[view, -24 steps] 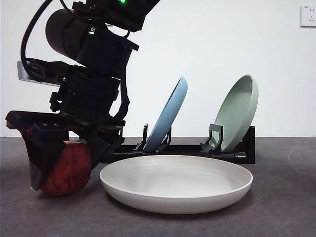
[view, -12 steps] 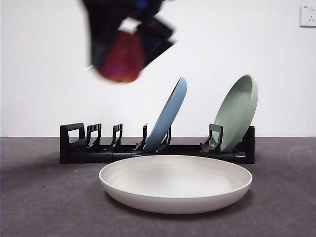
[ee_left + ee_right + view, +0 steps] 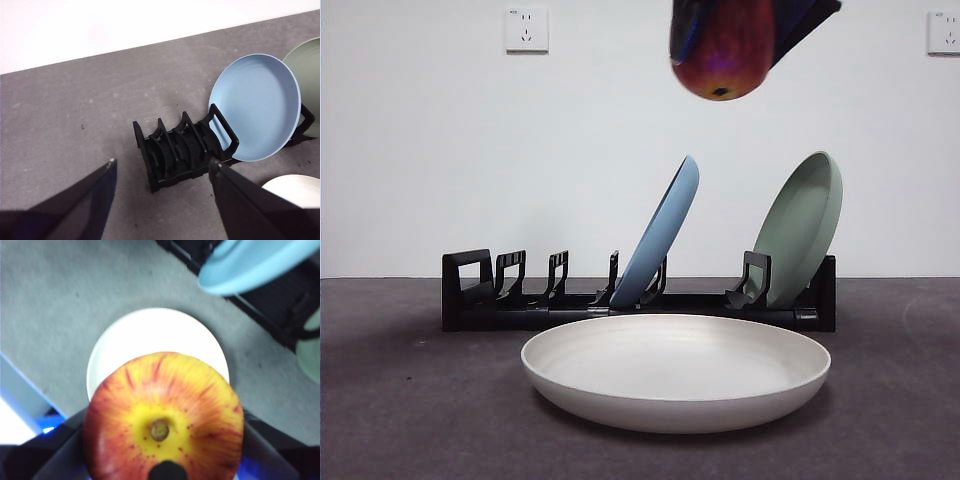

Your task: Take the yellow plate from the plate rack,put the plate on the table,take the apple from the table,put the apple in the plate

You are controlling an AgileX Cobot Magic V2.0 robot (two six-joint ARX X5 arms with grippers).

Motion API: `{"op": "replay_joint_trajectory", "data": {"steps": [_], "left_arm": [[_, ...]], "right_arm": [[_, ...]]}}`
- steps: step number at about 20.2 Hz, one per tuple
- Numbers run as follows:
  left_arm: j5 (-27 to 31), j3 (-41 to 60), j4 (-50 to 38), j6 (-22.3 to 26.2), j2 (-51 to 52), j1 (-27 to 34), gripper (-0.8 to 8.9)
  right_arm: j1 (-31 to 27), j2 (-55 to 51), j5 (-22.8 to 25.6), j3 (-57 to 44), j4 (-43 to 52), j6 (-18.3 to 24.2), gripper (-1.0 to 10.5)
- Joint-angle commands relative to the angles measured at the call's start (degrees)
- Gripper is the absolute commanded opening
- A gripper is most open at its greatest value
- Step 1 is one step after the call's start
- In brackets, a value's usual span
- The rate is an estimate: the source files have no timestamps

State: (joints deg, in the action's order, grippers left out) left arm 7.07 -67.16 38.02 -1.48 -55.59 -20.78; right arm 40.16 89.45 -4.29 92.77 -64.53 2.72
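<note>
My right gripper (image 3: 730,25) is shut on the apple (image 3: 720,55) and holds it high above the yellow plate (image 3: 675,370). In the right wrist view the apple (image 3: 162,420) fills the space between the jaws, with the plate (image 3: 150,335) directly below it. The plate lies flat and empty on the table (image 3: 420,400), in front of the plate rack (image 3: 480,295). My left gripper (image 3: 162,162) is open and empty, above the rack's free end (image 3: 175,150).
A blue plate (image 3: 665,235) and a sage-green plate (image 3: 805,225) stand upright in the rack. Several rack slots at the left are empty. Two wall outlets (image 3: 526,30) sit on the white wall behind.
The apple was gripped on the table at the left a second ago. It has been lifted and carried up and to the right, and now hangs above the plate.
</note>
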Motion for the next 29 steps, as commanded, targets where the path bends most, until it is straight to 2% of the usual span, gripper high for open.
{"op": "replay_joint_trajectory", "data": {"steps": [1, 10, 17, 24, 25, 29], "left_arm": [[-0.1, 0.4, -0.4, 0.7, 0.1, 0.2, 3.13], [-0.1, 0.4, 0.1, 0.7, 0.1, 0.2, 3.13], [-0.1, 0.4, 0.2, 0.7, 0.1, 0.2, 3.13], [-0.1, 0.4, 0.2, 0.7, 0.1, 0.2, 3.13], [-0.1, 0.4, 0.2, 0.7, 0.1, 0.2, 3.13], [-0.1, 0.4, 0.2, 0.7, 0.1, 0.2, 3.13]], "right_arm": [[1.1, 1.1, -0.2, -3.8, 4.4, -2.7, -0.1], [1.6, 4.7, -0.2, -24.1, 27.2, -5.8, -0.1], [1.6, 14.3, -0.2, -24.8, 28.6, -5.8, -0.1], [2.4, 15.6, -0.2, -24.8, 28.5, -5.8, 0.1], [2.5, 15.6, -0.1, -24.8, 28.5, -5.9, 0.5], [2.8, 15.6, 0.0, -24.8, 28.3, -6.4, 3.5]]}}
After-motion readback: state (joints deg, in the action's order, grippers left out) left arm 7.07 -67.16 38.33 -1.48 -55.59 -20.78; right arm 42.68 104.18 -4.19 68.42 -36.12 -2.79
